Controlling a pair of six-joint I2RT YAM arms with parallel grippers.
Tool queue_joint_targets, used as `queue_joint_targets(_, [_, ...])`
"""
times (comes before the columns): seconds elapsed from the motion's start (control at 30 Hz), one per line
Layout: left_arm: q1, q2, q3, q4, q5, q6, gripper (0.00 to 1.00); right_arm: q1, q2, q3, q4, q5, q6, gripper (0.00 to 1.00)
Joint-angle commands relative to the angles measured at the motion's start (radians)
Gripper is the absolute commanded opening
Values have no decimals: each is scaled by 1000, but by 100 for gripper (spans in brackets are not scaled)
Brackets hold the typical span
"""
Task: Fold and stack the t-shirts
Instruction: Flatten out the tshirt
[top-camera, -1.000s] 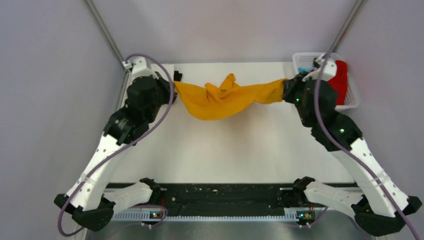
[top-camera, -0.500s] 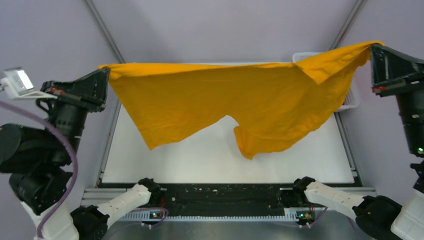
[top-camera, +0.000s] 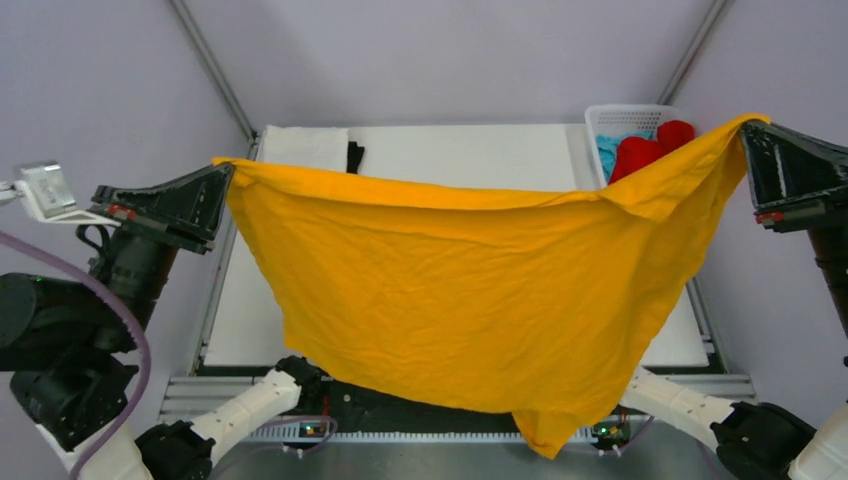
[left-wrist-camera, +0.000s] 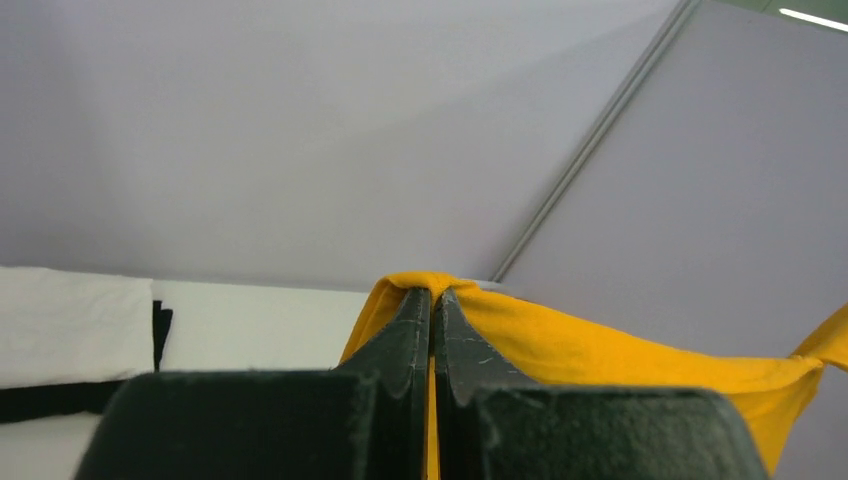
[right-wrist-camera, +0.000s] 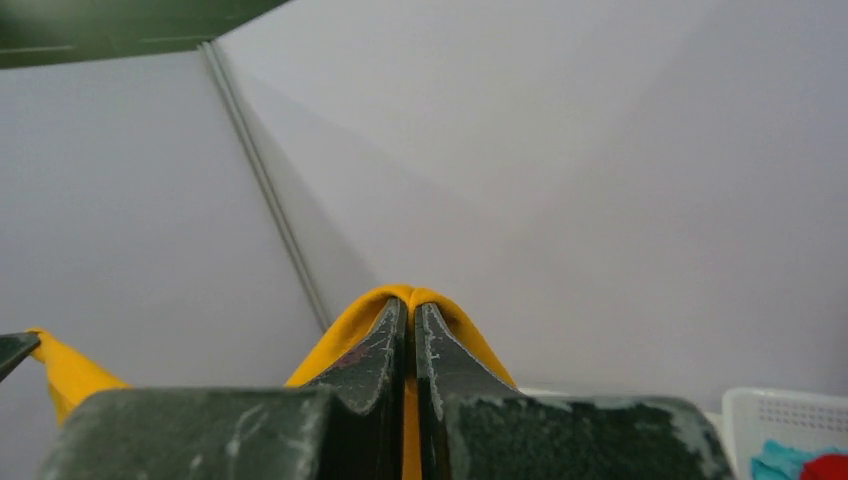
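Note:
The mustard t-shirt (top-camera: 460, 290) hangs spread wide in the air between my two grippers, high above the table. My left gripper (top-camera: 226, 168) is shut on its left top corner, which also shows in the left wrist view (left-wrist-camera: 433, 292). My right gripper (top-camera: 745, 125) is shut on its right top corner, seen in the right wrist view (right-wrist-camera: 410, 305). The shirt's lower edge hangs down to the near table edge. A folded white t-shirt (top-camera: 305, 146) on a black one (top-camera: 355, 155) lies at the far left. Red (top-camera: 645, 148) and light blue (top-camera: 606, 150) t-shirts lie in the basket.
The white lattice basket (top-camera: 625, 118) stands at the table's far right corner. The hanging shirt hides most of the white table (top-camera: 470, 145). Grey walls and metal frame posts close in the sides and back.
Both grippers lifted the mustard shirt from a bunched rope at the far table edge up and apart. It swung toward the near edge and now hangs spread and flatter.

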Motion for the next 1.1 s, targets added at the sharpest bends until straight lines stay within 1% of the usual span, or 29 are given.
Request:
queue_joint_targets(0.0, [1, 21, -139, 66, -109, 8, 0, -7, -13, -157, 78, 140, -12, 0])
queue_joint_targets(0.13, [0, 96, -330, 121, -279, -19, 0, -6, -13, -426, 219, 404, -38, 0])
queue_joint_targets(0.17, [2, 116, -387, 139, -321, -32, 0, -5, -13, -524, 265, 459, -38, 0])
queue_joint_targets(0.27, [29, 192, -531, 189, -416, -85, 0, -6, 4, -730, 399, 592, -31, 0])
queue_joint_targets(0.3, [52, 215, -572, 218, -412, -96, 0, -6, 18, -792, 436, 636, -19, 0])
queue_joint_targets(0.37, [115, 269, -654, 305, -359, -110, 0, -8, 51, -894, 506, 687, 1, 0])
queue_joint_targets(0.43, [170, 336, -708, 361, -299, -122, 0, -20, 93, -971, 575, 691, 37, 0])
queue_joint_targets(0.5, [222, 423, -723, 402, -210, -132, 0, -62, 141, -1021, 601, 660, 86, 0])
queue_joint_targets(0.6, [302, 585, -699, 445, -75, -144, 0, -141, 228, -1060, 645, 555, 144, 0])
queue_joint_targets(0.73, [352, 819, -589, 483, 3, -137, 0, -234, 375, -1054, 698, 416, 167, 0])
queue_joint_targets(0.8, [360, 937, -491, 478, 21, -115, 0, -263, 470, -1022, 706, 369, 168, 0])
queue_joint_targets(0.9, [378, 1109, -309, 420, 63, -113, 0, -296, 589, -969, 726, 319, 170, 0])
queue_joint_targets(0.97, [391, 1202, -197, 395, 81, -110, 0, -319, 666, -918, 735, 288, 170, 0])
queue_joint_targets(1.07, [405, 1322, -72, 387, 113, -106, 0, -354, 782, -844, 734, 243, 170, 0])
